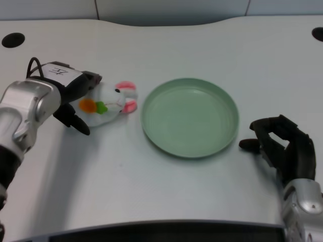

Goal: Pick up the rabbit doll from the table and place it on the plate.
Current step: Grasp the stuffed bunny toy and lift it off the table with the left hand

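The rabbit doll (112, 100) is white with pink ears and an orange carrot on its belly. It lies on its back on the white table, just left of the green plate (189, 118), which has nothing on it. My left hand (74, 98) is at the doll's left end. Its fingers reach over the doll's top and its thumb points down onto the table below it. The fingers stay apart, and I see no closed grip on the doll.
My right hand (282, 146) rests curled on the table to the right of the plate. Two dark round holes (12, 39) (318, 33) sit at the table's far corners. The table's front edge (161, 224) runs along the bottom.
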### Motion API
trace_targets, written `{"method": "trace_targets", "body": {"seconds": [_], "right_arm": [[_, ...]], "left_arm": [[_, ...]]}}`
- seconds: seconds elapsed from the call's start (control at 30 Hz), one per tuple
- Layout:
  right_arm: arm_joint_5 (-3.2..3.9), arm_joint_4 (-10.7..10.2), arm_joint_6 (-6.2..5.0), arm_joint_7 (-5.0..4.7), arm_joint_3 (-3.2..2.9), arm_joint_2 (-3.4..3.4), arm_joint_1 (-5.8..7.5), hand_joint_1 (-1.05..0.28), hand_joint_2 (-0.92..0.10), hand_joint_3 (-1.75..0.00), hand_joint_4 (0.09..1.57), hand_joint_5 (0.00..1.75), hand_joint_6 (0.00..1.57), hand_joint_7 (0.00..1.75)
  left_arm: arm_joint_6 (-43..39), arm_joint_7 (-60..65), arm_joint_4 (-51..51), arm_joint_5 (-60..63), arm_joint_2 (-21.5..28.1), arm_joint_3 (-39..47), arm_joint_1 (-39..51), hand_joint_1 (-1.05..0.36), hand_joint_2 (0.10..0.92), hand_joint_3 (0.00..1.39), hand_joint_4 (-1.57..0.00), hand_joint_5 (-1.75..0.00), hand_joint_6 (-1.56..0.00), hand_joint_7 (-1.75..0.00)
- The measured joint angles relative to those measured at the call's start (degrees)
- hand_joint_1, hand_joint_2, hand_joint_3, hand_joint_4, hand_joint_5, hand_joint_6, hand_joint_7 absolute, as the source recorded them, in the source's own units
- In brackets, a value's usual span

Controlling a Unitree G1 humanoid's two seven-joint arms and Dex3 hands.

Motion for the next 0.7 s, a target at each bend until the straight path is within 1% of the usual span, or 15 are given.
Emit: {"method": "trace_targets", "body": {"seconds": [0.1, 0.7], "right_arm": [[0.04, -0.1, -0.02, 0.12, -0.23, -0.09, -0.03, -0.76, -0.92, -0.15, 0.85, 0.87, 0.80, 1.21], [0.03, -0.1, -0.02, 0.27, -0.38, -0.05, -0.02, -0.76, -0.92, -0.14, 0.85, 0.87, 0.80, 1.21]], "left_arm": [[-0.3, 0.1, 2.8, -1.2, -1.0, -0.9, -2.0, -1.00, 0.921, 0.03, 0.00, 0.00, -0.02, -0.01], [-0.7, 1.1, 4.7, -3.4, -1.1, -2.8, -3.2, -0.99, 0.921, 0.03, 0.00, 0.00, -0.03, 0.00]]}}
